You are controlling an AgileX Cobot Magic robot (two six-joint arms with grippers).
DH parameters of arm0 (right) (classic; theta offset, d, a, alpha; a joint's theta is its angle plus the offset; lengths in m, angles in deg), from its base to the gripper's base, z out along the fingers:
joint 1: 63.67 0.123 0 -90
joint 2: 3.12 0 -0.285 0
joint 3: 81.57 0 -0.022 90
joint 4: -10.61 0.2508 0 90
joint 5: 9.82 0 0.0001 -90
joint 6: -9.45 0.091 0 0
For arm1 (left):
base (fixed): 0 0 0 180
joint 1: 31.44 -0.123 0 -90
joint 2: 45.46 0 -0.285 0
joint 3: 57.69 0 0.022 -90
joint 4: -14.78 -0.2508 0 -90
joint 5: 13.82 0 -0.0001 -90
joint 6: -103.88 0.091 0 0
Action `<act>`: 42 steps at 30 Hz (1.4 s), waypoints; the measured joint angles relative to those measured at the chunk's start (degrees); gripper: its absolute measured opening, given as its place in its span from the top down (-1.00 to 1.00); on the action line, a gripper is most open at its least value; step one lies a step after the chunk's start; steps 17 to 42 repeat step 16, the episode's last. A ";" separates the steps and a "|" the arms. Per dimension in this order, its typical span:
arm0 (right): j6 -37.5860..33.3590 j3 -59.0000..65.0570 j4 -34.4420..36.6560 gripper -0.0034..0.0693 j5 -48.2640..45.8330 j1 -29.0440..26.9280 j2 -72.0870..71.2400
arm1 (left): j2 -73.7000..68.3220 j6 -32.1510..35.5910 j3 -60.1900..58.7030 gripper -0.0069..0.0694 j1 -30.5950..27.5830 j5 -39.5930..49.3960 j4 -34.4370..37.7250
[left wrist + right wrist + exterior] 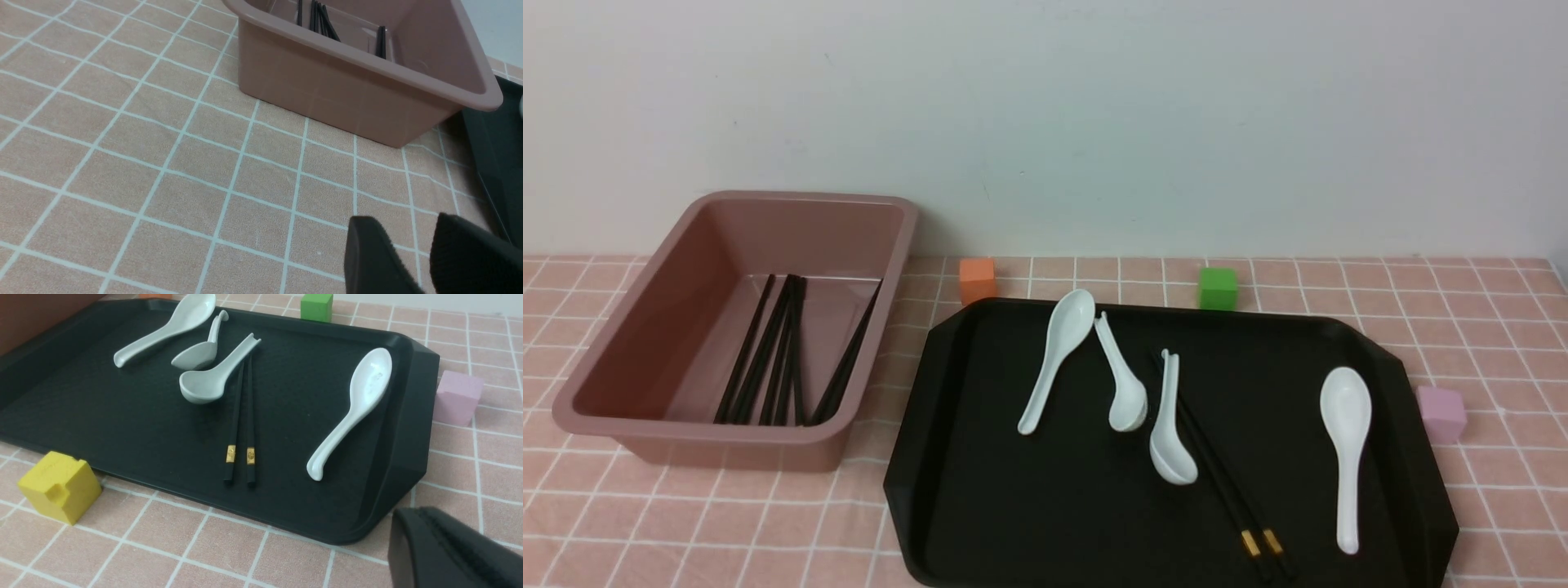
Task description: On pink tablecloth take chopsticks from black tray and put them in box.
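On the pink tablecloth (pixel 686 523) stands the black tray (pixel 1054 506) with one pair of black, gold-banded chopsticks (pixel 1217 474) lying slantwise on it. A white spoon (pixel 1170 425) rests along their thin ends. The mauve box (pixel 743 200) at the left holds several more chopsticks (pixel 776 351). Neither gripper shows in the front view. In the left wrist view my left gripper (pixel 406 222) hangs open and empty over the cloth, short of the box (pixel 327 77). In the right wrist view my right gripper (pixel 412 514) is shut and empty, outside the tray's near right corner (pixel 408 465), apart from the chopsticks (pixel 241 416).
Three more white spoons (pixel 1058 355) (pixel 1123 376) (pixel 1346 449) lie on the tray. An orange cube (pixel 977 280) and a green cube (pixel 1218 287) stand behind it. A pink cube (pixel 1441 413) sits to its right. A yellow cube (pixel 59 486) stands at its near edge.
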 joint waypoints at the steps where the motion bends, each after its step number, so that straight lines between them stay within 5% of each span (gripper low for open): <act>1: 0.00 0.00 0.00 0.86 0.00 0.00 0.00 | 0.00 0.00 0.00 0.19 0.00 0.00 0.00; 42: 0.00 0.00 0.00 0.81 0.00 0.00 0.00 | 0.00 0.00 0.00 0.19 0.00 0.00 0.00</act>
